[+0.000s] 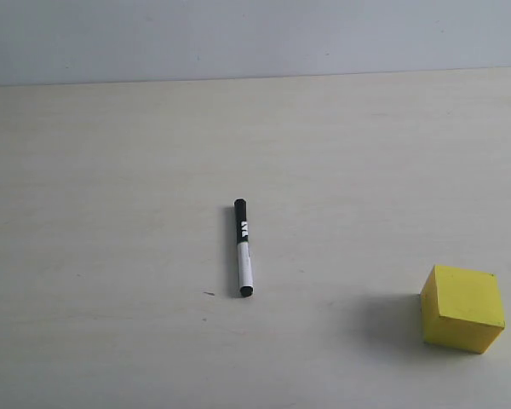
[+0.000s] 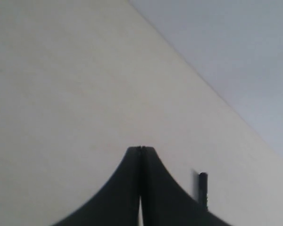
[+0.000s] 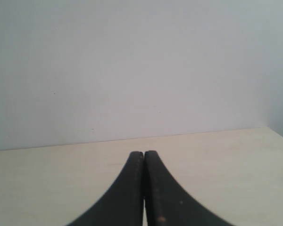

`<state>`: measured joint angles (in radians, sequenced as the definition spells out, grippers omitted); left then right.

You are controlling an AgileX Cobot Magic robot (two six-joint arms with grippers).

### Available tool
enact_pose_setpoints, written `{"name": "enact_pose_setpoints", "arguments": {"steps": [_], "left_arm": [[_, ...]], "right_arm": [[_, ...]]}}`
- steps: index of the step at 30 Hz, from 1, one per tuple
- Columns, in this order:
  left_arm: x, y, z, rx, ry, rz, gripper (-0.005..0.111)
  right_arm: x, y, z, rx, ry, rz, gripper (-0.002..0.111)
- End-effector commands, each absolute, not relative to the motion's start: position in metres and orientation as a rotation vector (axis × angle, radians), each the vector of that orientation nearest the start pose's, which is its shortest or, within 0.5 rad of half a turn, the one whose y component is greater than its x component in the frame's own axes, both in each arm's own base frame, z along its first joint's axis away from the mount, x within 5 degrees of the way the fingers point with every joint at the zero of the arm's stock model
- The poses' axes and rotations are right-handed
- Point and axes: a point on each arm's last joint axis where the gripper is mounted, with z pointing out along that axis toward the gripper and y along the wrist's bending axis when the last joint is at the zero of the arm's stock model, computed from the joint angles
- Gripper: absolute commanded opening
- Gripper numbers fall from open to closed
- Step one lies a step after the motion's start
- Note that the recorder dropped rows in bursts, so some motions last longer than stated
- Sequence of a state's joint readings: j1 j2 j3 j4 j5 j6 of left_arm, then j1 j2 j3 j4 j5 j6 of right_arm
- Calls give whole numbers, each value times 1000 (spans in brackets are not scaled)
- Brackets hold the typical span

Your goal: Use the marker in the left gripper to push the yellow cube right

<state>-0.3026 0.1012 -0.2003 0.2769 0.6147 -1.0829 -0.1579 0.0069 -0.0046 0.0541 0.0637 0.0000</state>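
The marker [image 1: 243, 248] lies loose on the table near the middle, black cap toward the back wall, held by no gripper. Its black cap end [image 2: 203, 186] also peeks out beside my left gripper's finger in the left wrist view. The yellow cube [image 1: 462, 308] sits at the front right of the table, well to the right of the marker. My left gripper [image 2: 140, 149] is shut with nothing between its jaws. My right gripper [image 3: 144, 153] is shut on nothing too. Neither gripper shows in the exterior view.
The pale wooden table [image 1: 111, 213] runs back to a grey-white wall [image 1: 255, 34]. A tiny dark speck [image 1: 209, 294] lies just left of the marker's lower end. The cube stands close to the exterior view's right edge.
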Motion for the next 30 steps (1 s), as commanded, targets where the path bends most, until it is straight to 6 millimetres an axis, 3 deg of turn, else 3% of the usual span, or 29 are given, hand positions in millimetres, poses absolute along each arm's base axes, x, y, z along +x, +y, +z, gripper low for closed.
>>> {"name": "enact_pose_setpoints", "arguments": {"steps": [1, 4, 8, 30], "left_arm": [[55, -6, 224, -500, 1798, -634, 0], [53, -7, 215, -348, 1716, -579, 0], [55, -7, 190, -442, 1722, -606, 0], [55, -7, 191, -497, 1701, -650, 0]], "right_arm": [[56, -9, 208, 162, 1533, -86, 0], [56, -9, 208, 162, 1533, -86, 0], [56, -9, 208, 156, 1534, -92, 0], [56, -9, 208, 161, 1537, -87, 0]]}}
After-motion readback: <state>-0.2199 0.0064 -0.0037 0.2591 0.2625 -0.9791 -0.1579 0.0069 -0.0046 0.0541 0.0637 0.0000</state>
